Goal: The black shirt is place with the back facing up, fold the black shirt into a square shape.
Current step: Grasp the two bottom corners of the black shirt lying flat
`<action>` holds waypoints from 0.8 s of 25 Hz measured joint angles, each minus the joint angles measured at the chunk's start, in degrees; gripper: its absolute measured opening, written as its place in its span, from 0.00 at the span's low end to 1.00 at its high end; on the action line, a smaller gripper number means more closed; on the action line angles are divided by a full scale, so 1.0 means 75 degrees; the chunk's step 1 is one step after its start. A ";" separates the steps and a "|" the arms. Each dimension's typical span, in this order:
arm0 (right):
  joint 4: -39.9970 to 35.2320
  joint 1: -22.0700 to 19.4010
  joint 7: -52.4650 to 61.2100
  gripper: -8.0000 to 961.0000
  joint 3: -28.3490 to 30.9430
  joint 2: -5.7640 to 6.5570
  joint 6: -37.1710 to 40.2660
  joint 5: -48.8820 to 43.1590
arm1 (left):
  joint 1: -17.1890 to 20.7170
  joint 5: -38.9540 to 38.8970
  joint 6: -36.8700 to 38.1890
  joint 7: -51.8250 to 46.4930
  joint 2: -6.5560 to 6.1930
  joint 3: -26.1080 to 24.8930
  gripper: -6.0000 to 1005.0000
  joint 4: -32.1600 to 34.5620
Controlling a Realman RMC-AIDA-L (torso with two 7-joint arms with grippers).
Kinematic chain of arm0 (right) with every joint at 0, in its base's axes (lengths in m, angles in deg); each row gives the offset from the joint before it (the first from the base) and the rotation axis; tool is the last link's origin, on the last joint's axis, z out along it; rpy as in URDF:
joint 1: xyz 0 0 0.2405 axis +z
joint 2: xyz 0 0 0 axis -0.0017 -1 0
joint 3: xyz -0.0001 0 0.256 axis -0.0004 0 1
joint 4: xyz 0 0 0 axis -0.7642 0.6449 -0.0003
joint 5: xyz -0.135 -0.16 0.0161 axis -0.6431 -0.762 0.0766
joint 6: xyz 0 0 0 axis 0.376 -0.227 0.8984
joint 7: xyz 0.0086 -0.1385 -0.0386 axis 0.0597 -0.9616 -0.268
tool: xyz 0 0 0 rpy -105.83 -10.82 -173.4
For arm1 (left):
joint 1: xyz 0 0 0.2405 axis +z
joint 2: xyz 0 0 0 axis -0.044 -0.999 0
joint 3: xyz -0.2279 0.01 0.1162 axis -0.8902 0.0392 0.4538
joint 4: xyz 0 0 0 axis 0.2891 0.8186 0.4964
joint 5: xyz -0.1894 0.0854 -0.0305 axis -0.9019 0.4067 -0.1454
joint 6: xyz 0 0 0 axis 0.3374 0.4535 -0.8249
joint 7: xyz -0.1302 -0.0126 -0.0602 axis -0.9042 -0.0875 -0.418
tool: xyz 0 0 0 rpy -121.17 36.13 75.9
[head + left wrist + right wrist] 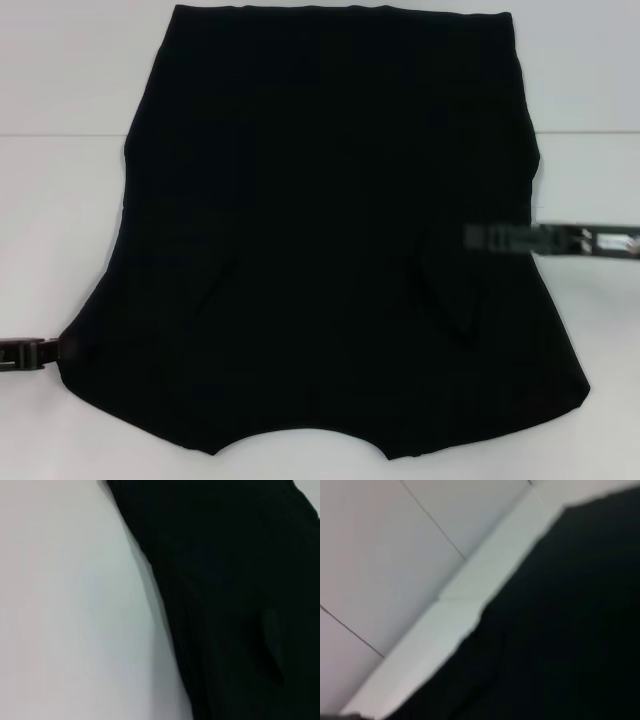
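The black shirt (320,230) lies spread flat on the white table (60,210), its curved neckline at the near edge and its straight hem at the far edge. A small fabric flap (450,295) lies folded onto the shirt's right part. My left gripper (40,352) comes in low from the left and meets the shirt's near-left corner. From the right, my right gripper (500,238) reaches in over the shirt's right edge. Black cloth (240,605) beside bare table fills the left wrist view. The right wrist view shows the shirt (560,640) near the table's edge (465,605).
White tabletop surrounds the shirt on the left (70,605) and on the right (600,140). Beyond the table's edge stands a pale panelled wall (395,555). A faint seam line (60,135) crosses the table behind the shirt's middle.
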 joint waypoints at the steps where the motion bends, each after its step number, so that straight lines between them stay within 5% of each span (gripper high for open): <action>1: -0.0001 -0.0091 0.0145 0.84 0.0002 0.0091 0.0107 -0.0116 | 0.0006 -0.0043 0.0028 -0.0002 0.0005 -0.0002 0.07 0.0000; 10: -0.0001 -0.0818 0.1170 0.83 0.0074 0.0945 0.0848 -0.1064 | 0.0094 -0.0256 0.0232 -0.0017 0.0040 -0.0090 0.04 0.0001; 14: 0.0001 -0.0991 0.1453 0.83 0.0099 0.1206 0.1079 -0.1464 | 0.0102 -0.0346 0.0234 0.0010 0.0045 -0.0183 0.04 -0.0001; 20: 0.0079 -0.0940 0.1498 0.83 0.0089 0.1179 0.1097 -0.1903 | 0.0098 -0.0465 0.0230 0.0045 0.0047 -0.0186 0.04 -0.0039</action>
